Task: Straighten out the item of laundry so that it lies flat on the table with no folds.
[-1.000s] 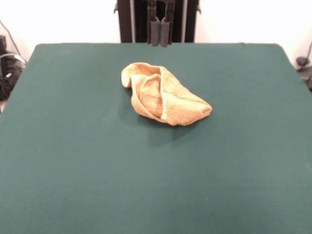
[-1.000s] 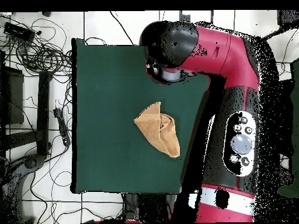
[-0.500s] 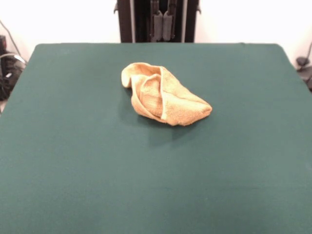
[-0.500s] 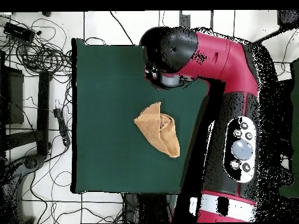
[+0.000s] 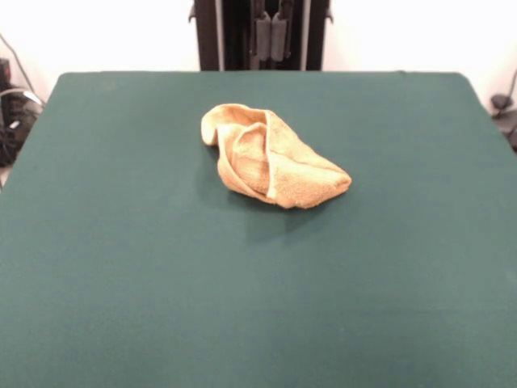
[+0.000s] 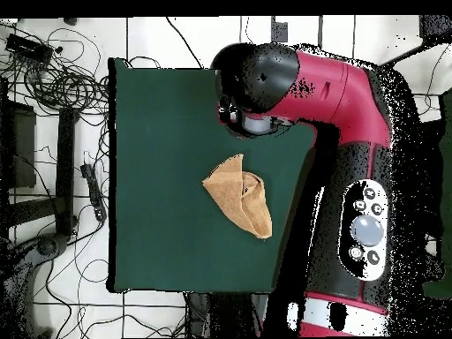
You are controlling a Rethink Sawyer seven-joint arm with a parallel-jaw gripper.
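Counter [image 5: 121, 267], dark green felt top, one of it, bare except for the cloth. One red and black Sawyer arm [image 6: 340, 97] reaches over the counter's edge in the overhead view; its wrist hides the claw there. One terry towel [image 5: 271, 158], golden yellow-orange, sits a bit toward the far side of the counter's middle, well apart from every edge. It is bunched, not flat: one flap is folded over the body, a rolled lip curls at the far-left end, and a blunt point sticks out to the near right. One claw [image 5: 270, 36] hangs high at the top of the front view, behind the counter's far edge, well apart from the towel and holding nothing; its two fingers are close together with only a thin gap, looks closed.

Step in hand, my read: reach for the first grasp. To do it well, the claw likely needs to spread before coming down, then pinch only the top flap at a free hemmed edge or corner, not the whole bundle. Pull the flap outward and low, away from the fold line, so the layer peels open instead of dragging the towel across the felt. The curled lip probably needs a second pull.
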